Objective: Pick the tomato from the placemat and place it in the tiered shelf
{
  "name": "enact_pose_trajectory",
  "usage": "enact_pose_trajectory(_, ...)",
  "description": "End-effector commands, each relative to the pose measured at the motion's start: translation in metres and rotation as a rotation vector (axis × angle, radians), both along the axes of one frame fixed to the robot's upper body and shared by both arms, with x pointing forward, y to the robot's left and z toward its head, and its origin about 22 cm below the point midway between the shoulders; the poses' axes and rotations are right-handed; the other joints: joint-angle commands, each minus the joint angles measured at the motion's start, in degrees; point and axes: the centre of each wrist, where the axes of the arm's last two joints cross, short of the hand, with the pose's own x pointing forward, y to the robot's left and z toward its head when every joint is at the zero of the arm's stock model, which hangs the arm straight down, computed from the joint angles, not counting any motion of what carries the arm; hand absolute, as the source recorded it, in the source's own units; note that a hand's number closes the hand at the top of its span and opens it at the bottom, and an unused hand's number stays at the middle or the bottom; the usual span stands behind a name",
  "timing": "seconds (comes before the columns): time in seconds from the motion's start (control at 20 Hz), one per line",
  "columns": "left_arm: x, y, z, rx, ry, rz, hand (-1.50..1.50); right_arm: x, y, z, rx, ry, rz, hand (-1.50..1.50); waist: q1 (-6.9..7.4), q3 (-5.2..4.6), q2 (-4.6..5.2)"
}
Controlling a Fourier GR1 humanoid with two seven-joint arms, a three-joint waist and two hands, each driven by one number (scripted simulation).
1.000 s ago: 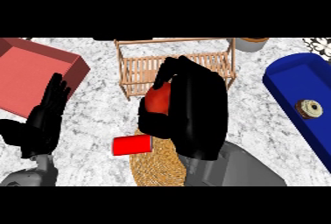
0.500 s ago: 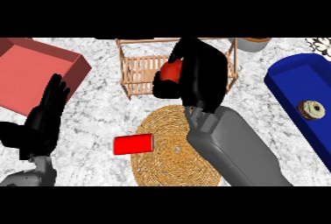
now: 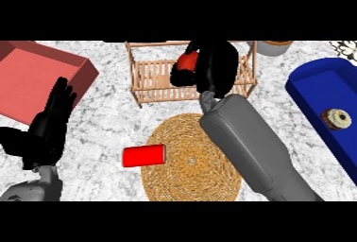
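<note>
Head view, round tomato (image 3: 187, 60), slatted shelf (image 3: 157, 78)

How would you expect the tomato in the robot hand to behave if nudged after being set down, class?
The tomato, held by the right robot hand, looks round and smooth, so it probably rolls easily. The wooden tiered shelf has slats, whose gaps may well cradle it.

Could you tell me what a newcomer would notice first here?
The right hand, curled round the red tomato, hangs over the wooden shelf at top centre. Below it, a red cup lies at the left edge of the round woven placemat. The left hand rests open at the left edge.
</note>
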Motion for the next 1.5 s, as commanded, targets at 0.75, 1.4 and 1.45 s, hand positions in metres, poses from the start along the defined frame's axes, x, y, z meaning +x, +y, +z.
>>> enact_pose_trajectory(0.75, -0.011, 0.003, 0.003, -0.011, -0.003, -0.023, 0.00, 0.054, -0.016, -0.015, 0.264, 0.005, 0.045, -1.50, 0.37, 0.01, -0.01)
enact_pose_trajectory(1.4, -0.001, 0.000, -0.009, 0.012, -0.016, 0.039, 0.00, 0.031, -0.063, 0.052, 0.461, -0.200, -0.071, -1.50, -2.19, -0.02, -0.71)
enact_pose_trajectory(1.45, -0.001, 0.013, -0.017, -0.009, 0.005, 0.046, 0.00, 0.029, -0.087, 0.031, 0.444, -0.184, -0.105, -1.50, -2.05, -0.02, -0.53)
